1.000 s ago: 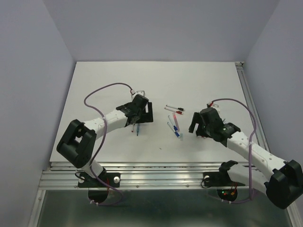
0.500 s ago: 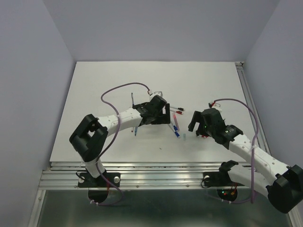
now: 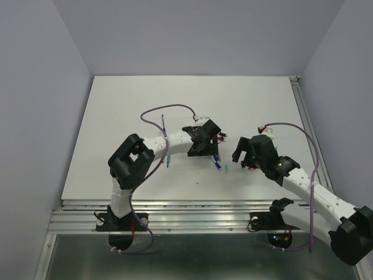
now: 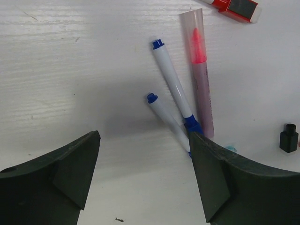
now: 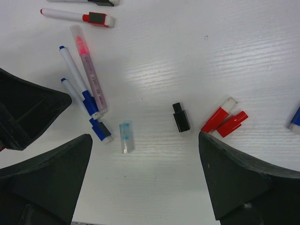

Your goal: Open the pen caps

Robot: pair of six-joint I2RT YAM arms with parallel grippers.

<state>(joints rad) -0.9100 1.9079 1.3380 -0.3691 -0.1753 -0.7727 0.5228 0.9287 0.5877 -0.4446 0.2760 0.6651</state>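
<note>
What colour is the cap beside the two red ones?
That cap is black; see right wrist view.

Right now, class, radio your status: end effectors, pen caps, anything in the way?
Left end effector and right end effector open, empty. Black cap and red caps lie loose; two blue caps still on. Pink highlighter crowds those pens.

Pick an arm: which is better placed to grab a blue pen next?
Left, likely. The left gripper, open, hangs right over the two blue pens, framed in its wrist view. The right gripper, also open, sits over the loose black cap and red caps, pens off to its side.
</note>
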